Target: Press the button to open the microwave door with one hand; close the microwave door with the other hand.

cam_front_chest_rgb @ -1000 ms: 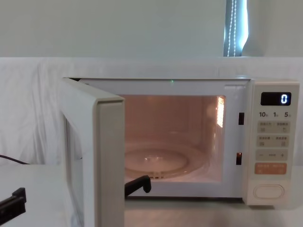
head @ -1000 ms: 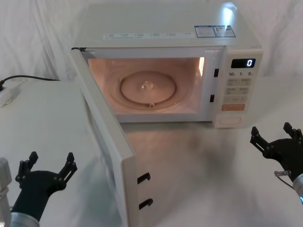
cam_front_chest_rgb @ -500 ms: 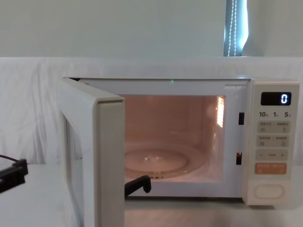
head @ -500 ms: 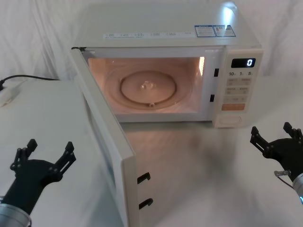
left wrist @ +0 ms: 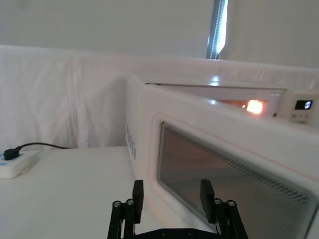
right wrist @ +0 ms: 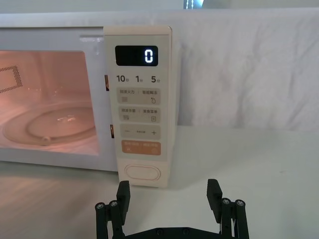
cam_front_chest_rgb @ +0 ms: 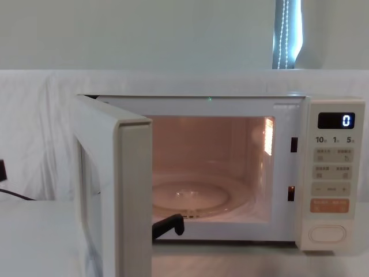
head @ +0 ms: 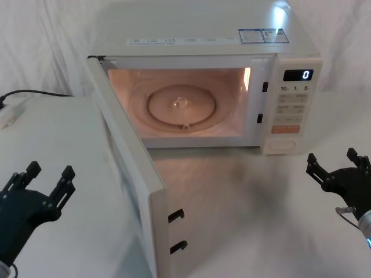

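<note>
**A:** Starting on the left: the left gripper [head: 36, 185] hangs well above the bench [head: 69, 133], fingers spread and holding nothing. What should it do?

**B:** Close the microwave door [head: 128, 174]. The door stands swung wide, hinged at the left front corner of the microwave [head: 197, 35], its free edge toward the robot. The gripper sits on the outer, window side of the door, near it but not touching. In the left wrist view the door's window [left wrist: 224, 174] lies just ahead of the fingertips [left wrist: 138, 191].

**A:** So how to do it well?

**B:** I'd push on the outer face close to the free edge, far from the hinge, and follow the door's arc instead of driving straight. Keep the fingers clear of the two black latch hooks [head: 177, 231] on the door's edge, and ease off as they meet the slots beside the lit cavity [head: 185, 107].

**A:** And on the right?

**B:** The button [head: 280, 146] sits at the foot of the control panel, below the orange key [head: 285, 130]. The right gripper [head: 339, 168] hovers open and empty, in front of the button and a little to its right, apart from it. With the door open, its part looks finished; it should stay out of the door's path.
</note>
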{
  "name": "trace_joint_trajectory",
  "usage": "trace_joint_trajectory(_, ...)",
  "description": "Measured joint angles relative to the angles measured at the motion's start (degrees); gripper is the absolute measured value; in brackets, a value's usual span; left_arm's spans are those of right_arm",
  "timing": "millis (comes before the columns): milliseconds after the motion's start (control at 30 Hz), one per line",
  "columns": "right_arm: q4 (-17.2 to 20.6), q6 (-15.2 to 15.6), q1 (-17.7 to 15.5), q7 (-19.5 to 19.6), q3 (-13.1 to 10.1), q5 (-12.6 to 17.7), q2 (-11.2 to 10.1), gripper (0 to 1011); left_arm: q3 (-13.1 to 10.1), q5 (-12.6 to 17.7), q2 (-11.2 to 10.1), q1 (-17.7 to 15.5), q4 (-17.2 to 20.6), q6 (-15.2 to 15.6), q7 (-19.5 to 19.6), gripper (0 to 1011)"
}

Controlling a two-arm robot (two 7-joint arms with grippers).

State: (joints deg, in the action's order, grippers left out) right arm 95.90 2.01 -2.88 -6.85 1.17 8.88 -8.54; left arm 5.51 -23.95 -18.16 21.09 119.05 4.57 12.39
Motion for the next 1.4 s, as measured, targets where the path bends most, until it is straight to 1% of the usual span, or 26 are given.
trace_joint_trajectory(33, 0.0, 0.0, 0.0, 0.0, 0.0, 0.0, 0.0, 1000, 0.21, -0.61, -0.35, 0.39, 0.71, 0.19, 0.22, 708)
trace_joint_trajectory(67, 0.0, 0.0, 0.0, 0.0, 0.0, 0.0, 0.0, 1000, 0.29, -0.9, -0.53, 0.6, 1.04, 0.25, 0.33, 669)
trace_joint_trajectory(100, 0.0, 0.0, 0.0, 0.0, 0.0, 0.0, 0.0, 1000, 0.36, -1.14, -0.72, 0.81, 1.36, 0.3, 0.45, 669)
trace_joint_trajectory(300, 0.0, 0.0, 0.0, 0.0, 0.0, 0.0, 0.0, 1000, 0.15, -3.05, -2.32, 1.62, 3.66, 0.68, 1.62, 460)
trace_joint_trajectory(400, 0.0, 0.0, 0.0, 0.0, 0.0, 0.0, 0.0, 1000, -0.8, -4.38, -3.29, 1.09, 4.5, 1.87, 2.19, 356)
trace_joint_trajectory(433, 0.0, 0.0, 0.0, 0.0, 0.0, 0.0, 0.0, 1000, -0.8, -4.38, -3.29, 1.09, 4.5, 1.87, 2.19, 356)
trace_joint_trajectory(467, 0.0, 0.0, 0.0, 0.0, 0.0, 0.0, 0.0, 1000, -1.26, -4.91, -3.71, 0.68, 4.7, 2.49, 2.44, 292)
trace_joint_trajectory(500, 0.0, 0.0, 0.0, 0.0, 0.0, 0.0, 0.0, 1000, -1.78, -5.44, -4.18, 0.22, 4.82, 3.14, 2.71, 272)
trace_joint_trajectory(600, 0.0, 0.0, 0.0, 0.0, 0.0, 0.0, 0.0, 1000, -2.66, -6.08, -4.85, -0.45, 4.95, 4.11, 3.03, 156)
trace_joint_trajectory(633, 0.0, -0.01, 0.0, 0.01, 0.0, 0.0, 0.0, 1000, -3.3, -6.5, -5.27, -0.95, 4.97, 4.76, 3.19, 125)
trace_joint_trajectory(667, 0.0, 0.0, 0.0, 0.01, 0.0, 0.01, 0.0, 1000, -3.57, -6.68, -5.48, -1.21, 4.98, 5.09, 3.26, 125)
trace_joint_trajectory(700, 0.0, 0.0, 0.0, 0.01, 0.0, 0.0, 0.0, 1000, -3.83, -6.84, -5.67, -1.46, 4.98, 5.37, 3.3, 80)
trace_joint_trajectory(767, 0.0, 0.0, 0.0, 0.01, 0.0, 0.0, 0.0, 1000, -4.35, -7.15, -5.98, -1.91, 4.99, 5.83, 3.37, 44)
trace_joint_trajectory(800, 0.0, 0.0, 0.0, 0.01, 0.0, 0.0, 0.0, 1000, -4.8, -7.43, -6.29, -2.32, 4.99, 6.24, 3.42, 0)
trace_joint_trajectory(1167, 0.0, 0.0, 0.0, 0.01, 0.0, 0.0, 0.0, 1000, -7.33, -8.94, -7.85, -5.81, 3.74, 7.81, 3.1, 0)
trace_joint_trajectory(1300, 0.0, -0.01, 0.0, 0.01, 0.0, 0.0, 0.0, 1000, -8.57, -9.25, -8.19, -7.65, 2.78, 8.44, 2.63, 0)
trace_joint_trajectory(1400, 0.0, -0.01, 0.0, 0.01, 0.0, 0.0, 0.0, 1000, -10.14, -9.26, -8.29, -9.96, 1.47, 8.62, 2.15, 0)
